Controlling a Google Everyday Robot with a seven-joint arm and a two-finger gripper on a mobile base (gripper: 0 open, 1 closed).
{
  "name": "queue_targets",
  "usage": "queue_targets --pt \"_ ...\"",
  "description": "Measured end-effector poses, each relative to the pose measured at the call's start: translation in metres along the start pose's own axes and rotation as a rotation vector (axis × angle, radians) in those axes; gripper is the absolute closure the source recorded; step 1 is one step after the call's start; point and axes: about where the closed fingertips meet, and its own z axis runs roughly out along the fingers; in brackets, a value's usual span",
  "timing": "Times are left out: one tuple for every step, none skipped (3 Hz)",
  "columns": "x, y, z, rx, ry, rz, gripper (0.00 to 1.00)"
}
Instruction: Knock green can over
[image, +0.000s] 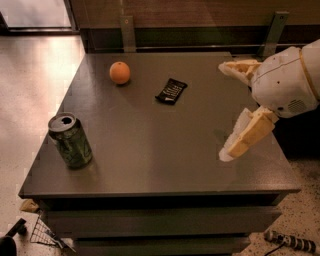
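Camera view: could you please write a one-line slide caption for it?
Open claw above the table, right side; upright green can front-left; orange and black packet farther back.

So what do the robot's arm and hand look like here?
The hand, over the table's right side, has two pale cream, wedge-shaped fingers on a rounded white housing with a small vent grille and a thin orange seam line. No cables show.

gripper (223, 111) above table (150, 145) right side | arm (292, 80) cut off by right edge | black packet (171, 91) print unreadable
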Motion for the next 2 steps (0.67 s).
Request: queue_targets --pt "-0.036 0.016 0.026 -0.043 -0.218 0.056 0.00" --pt "-0.071 0.027 0.031 -0.045 -0.391 0.173 0.00"
